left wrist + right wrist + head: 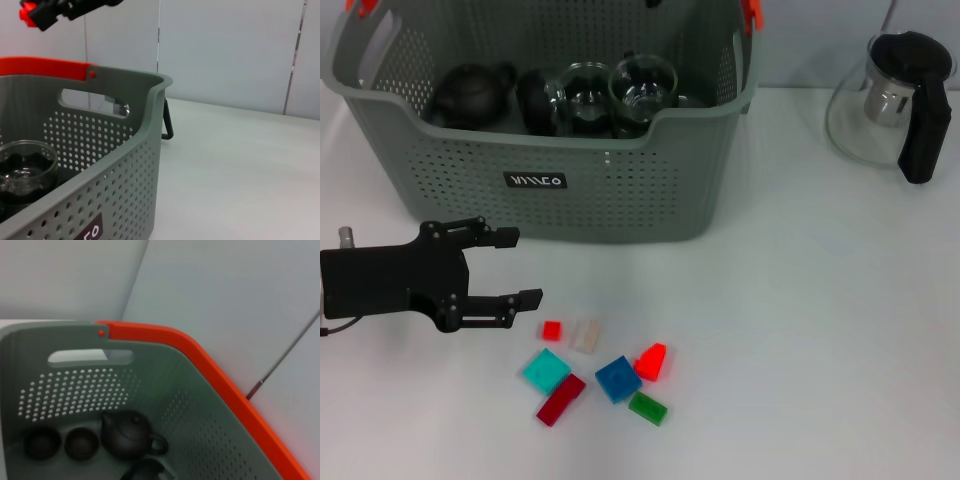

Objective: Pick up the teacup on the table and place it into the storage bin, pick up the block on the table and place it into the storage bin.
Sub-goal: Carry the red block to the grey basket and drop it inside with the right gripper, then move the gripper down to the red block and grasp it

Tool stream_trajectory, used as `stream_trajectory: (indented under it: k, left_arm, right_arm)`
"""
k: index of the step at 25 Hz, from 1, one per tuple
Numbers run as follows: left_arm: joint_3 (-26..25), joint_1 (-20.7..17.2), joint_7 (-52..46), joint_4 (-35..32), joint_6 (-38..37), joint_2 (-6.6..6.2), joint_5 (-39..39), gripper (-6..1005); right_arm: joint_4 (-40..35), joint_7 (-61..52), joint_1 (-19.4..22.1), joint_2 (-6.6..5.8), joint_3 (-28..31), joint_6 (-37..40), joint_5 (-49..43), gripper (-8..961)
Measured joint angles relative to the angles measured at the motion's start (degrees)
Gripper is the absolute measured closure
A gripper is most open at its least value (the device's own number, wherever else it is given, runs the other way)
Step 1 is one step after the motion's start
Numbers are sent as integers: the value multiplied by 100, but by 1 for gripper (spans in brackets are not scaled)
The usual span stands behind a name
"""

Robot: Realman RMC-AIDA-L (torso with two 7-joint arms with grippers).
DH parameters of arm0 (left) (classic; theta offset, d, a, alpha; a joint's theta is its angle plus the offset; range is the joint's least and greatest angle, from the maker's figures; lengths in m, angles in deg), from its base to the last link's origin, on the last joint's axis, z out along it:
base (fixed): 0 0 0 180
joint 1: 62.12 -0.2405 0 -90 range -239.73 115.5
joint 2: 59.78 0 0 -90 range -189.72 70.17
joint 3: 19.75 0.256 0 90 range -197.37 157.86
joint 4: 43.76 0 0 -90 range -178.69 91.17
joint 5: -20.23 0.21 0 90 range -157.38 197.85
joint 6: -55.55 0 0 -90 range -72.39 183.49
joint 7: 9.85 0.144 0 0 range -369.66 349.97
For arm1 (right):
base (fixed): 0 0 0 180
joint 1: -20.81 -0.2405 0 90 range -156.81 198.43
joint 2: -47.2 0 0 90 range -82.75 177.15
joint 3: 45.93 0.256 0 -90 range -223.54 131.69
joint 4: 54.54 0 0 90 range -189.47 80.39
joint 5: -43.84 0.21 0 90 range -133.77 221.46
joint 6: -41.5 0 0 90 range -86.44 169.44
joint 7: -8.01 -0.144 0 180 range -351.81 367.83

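The grey-green storage bin [630,190] stands at the back left and holds dark teapots [470,92] and glass teacups [643,85]. Several small blocks lie in front of it, among them a small red block [552,330], a beige one [586,336], a teal one [546,371] and a blue one [617,378]. My left gripper [525,267] is open and empty, low over the table just left of the blocks. In the left wrist view my right gripper [37,14] hangs high above the bin [135,165], shut on a red block [29,11]. The right wrist view looks down into the bin [125,385] at two dark teacups [81,442].
A glass teapot with a black handle [890,105] stands at the back right. More blocks lie in the cluster: dark red [561,399], red-orange [652,361] and green [647,408]. The bin has orange handle clips [752,12].
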Motion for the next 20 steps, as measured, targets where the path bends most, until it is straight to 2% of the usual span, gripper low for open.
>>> stream_trajectory:
  k: [9, 15, 18, 20]
  left_arm:
    - [0, 37, -2, 0, 21, 10, 0, 170]
    - [0, 52, -1, 0, 4, 10, 0, 170]
    - [0, 54, -7, 0, 3, 7, 0, 170]
    - [0, 54, -12, 0, 6, 2, 1, 170]
  right_arm:
    - [810, 88, -138, -6, -69, -435, -39, 752]
    - [1197, 205, -192, -9, -90, -743, -39, 612]
    - [1022, 216, -143, -11, -90, -694, -39, 360]
    - [376, 190, 67, -12, -77, -469, 8, 264]
